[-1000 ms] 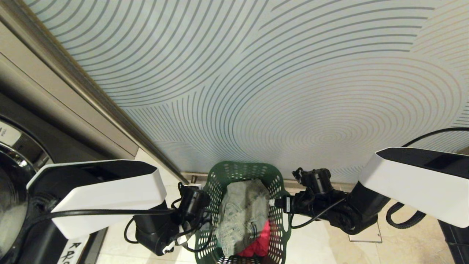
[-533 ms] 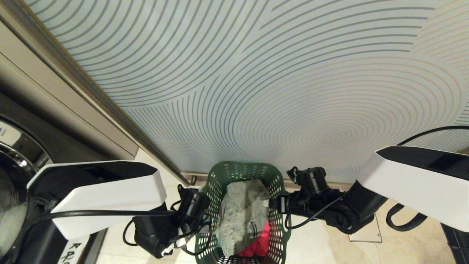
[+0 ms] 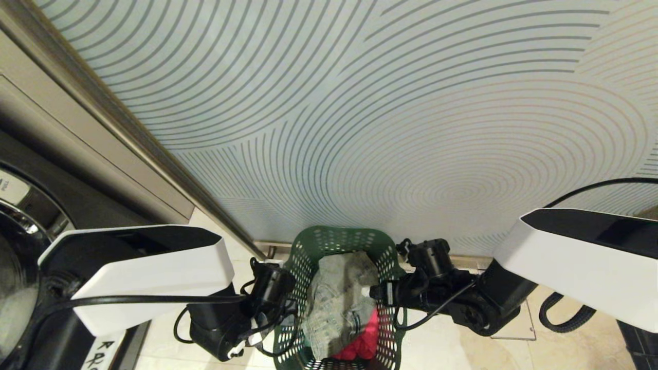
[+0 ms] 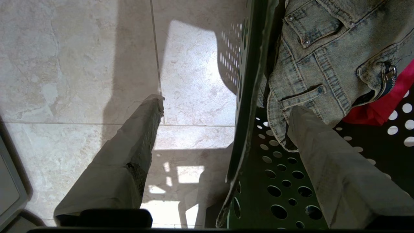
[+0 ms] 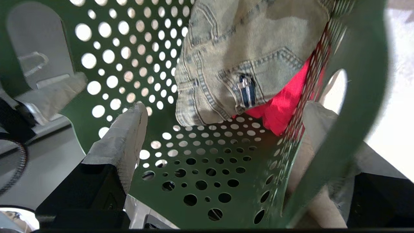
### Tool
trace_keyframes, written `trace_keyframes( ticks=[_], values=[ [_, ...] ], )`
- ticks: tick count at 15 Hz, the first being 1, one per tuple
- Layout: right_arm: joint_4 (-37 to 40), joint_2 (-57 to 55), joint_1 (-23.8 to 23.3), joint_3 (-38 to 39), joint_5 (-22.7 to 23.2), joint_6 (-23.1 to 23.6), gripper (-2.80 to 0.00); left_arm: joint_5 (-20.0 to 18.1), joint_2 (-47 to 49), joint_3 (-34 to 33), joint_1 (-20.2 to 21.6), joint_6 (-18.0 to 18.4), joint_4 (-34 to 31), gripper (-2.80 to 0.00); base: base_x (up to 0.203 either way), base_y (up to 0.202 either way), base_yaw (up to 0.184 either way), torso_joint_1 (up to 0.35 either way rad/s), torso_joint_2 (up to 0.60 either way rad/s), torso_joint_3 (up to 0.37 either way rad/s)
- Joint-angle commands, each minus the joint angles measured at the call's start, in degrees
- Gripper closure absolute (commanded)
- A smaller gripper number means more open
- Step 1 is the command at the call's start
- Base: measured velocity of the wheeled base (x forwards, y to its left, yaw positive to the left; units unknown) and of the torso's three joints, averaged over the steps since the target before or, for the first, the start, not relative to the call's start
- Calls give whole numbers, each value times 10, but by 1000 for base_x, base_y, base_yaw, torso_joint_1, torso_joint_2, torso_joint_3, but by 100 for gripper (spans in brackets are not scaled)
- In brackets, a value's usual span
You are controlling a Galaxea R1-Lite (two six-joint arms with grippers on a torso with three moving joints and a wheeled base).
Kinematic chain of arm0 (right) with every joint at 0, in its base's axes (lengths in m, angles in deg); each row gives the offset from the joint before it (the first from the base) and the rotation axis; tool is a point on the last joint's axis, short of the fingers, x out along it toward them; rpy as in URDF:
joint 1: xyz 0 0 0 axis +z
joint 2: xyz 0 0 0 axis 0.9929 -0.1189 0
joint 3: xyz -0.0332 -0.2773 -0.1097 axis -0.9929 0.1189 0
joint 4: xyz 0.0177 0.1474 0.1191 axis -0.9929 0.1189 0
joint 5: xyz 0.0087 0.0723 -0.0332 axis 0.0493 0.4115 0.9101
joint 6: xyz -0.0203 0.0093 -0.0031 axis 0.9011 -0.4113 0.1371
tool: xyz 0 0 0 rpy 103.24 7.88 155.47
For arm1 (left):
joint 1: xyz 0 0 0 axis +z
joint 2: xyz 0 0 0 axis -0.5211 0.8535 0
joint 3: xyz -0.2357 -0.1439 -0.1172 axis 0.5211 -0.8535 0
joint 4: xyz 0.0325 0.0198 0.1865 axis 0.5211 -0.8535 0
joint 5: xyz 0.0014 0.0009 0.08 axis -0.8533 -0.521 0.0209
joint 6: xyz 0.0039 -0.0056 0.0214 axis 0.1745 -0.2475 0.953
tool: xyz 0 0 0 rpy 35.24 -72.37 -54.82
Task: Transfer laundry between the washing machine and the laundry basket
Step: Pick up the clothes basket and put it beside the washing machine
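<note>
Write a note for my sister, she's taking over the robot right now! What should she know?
Left gripper: open, straddling the left rim of the dark green perforated plastic laundry basket.
Right gripper: open, straddling the right rim.
In the basket: a faded pair of denim jeans or shorts lying over a red garment.
The dark grey front-loading washing machine is at far left.
Done: both grippers placed at the rims.
Left: close on the rims, lift the basket, move the laundry.

One dark green laundry basket (image 3: 336,241) stands on the tiled floor, holding two garments: one faded pair of denim jeans or shorts and one red item (image 3: 362,344) beneath it. Two robot arms flank the basket, one left hand (image 3: 280,321) and one right hand (image 3: 371,293). One washing machine (image 3: 20,267) shows at the left edge.
</note>
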Motion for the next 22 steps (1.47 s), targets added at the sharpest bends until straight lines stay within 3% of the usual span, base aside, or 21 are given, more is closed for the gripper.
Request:
trace_keyframes(
  ticks=[1, 4, 14, 16, 22],
  values=[
    [-9, -15, 1, 0, 1, -1, -280, 1, 0, 1, 0, -1, 2, -280, 0, 0, 0, 0, 0, 0],
    [-44, -33, 1, 0, 0, 0, -280, 0, 8, 10, 0, -2, 2, -280, 0, 0, 0, 0, 0, 0],
    [-43, -40, 1, -8, -4, 1, -280, 0, 30, 40, 0, -1, 2, -280, 0, 0, 0, 0, 0, 0],
    [-43, -41, 1, -9, -4, 4, 0, 0, 32, 41, 0, -1, 2, 0, 0, 0, 0, 0, 0, 0],
    [-42, -45, 1, -10, -4, 4, 0, 1, 32, 40, 0, -1, 2, 0, 0, 0, 0, 0, 0, 0]
  ],
)
